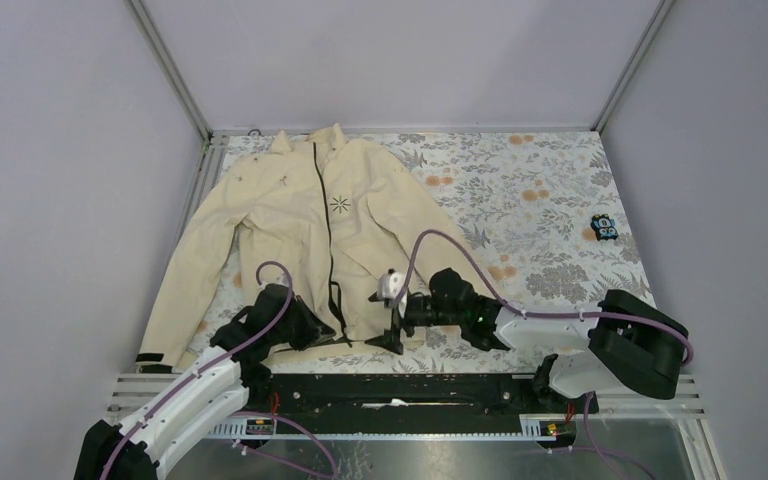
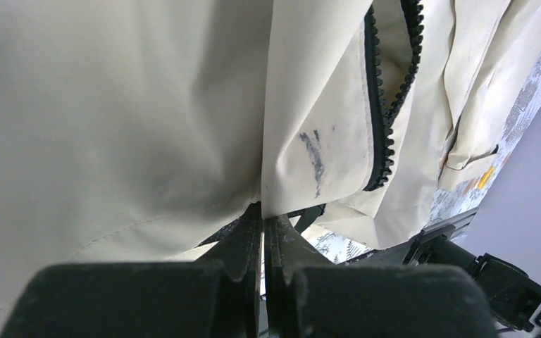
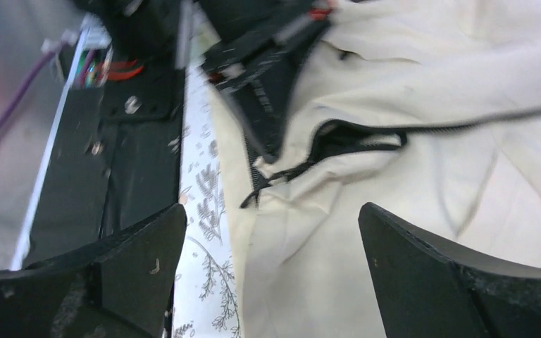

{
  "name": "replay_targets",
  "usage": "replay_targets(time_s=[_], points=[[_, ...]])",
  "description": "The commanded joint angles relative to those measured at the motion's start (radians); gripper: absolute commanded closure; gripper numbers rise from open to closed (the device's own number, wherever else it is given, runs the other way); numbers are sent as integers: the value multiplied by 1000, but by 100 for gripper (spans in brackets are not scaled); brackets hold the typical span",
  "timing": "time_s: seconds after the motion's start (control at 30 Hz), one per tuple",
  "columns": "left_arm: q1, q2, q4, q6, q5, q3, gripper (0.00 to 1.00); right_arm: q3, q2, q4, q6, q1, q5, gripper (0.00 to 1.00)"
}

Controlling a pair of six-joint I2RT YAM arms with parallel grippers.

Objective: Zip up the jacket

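The cream jacket (image 1: 290, 230) lies spread flat on the left half of the flowered table, collar at the far end. Its dark zipper (image 1: 328, 230) runs down the front to the near hem. In the left wrist view, my left gripper (image 2: 263, 215) is shut on the jacket's hem fabric (image 2: 113, 127), and the zipper teeth (image 2: 379, 120) gape apart just above. My left gripper (image 1: 318, 328) sits at the hem beside the zipper's bottom end. My right gripper (image 1: 392, 318) hovers to its right, open (image 3: 273, 211) over the jacket (image 3: 394, 176), holding nothing. The zipper's lower end (image 3: 324, 137) lies ahead of it.
A small dark blue object (image 1: 603, 228) sits on the flowered cloth (image 1: 540, 200) at the right. A black rail (image 1: 410, 390) runs along the near table edge. Grey walls with a metal frame (image 1: 170, 70) enclose the back and sides.
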Motion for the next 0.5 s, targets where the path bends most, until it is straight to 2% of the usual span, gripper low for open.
replay_targets(time_s=[0.0,0.1,0.2,0.27,0.33,0.4,0.47], points=[[-6,-11,12,18,23,0,100,25,3,-104,-524,75,-156,2],[-6,-8,17,23,25,1,100,60,31,-165,-748,134,-129,10],[-6,-2,19,23,29,3,100,127,67,-262,-881,161,-91,26],[-6,-1,19,25,28,4,100,160,88,-305,-955,177,-93,41],[-6,-2,19,25,26,6,100,159,111,-272,-1001,195,-70,65],[-6,0,20,28,26,9,100,152,138,-242,-1044,207,-50,66],[-6,5,22,30,27,12,100,169,172,-269,-1087,222,-12,54]])
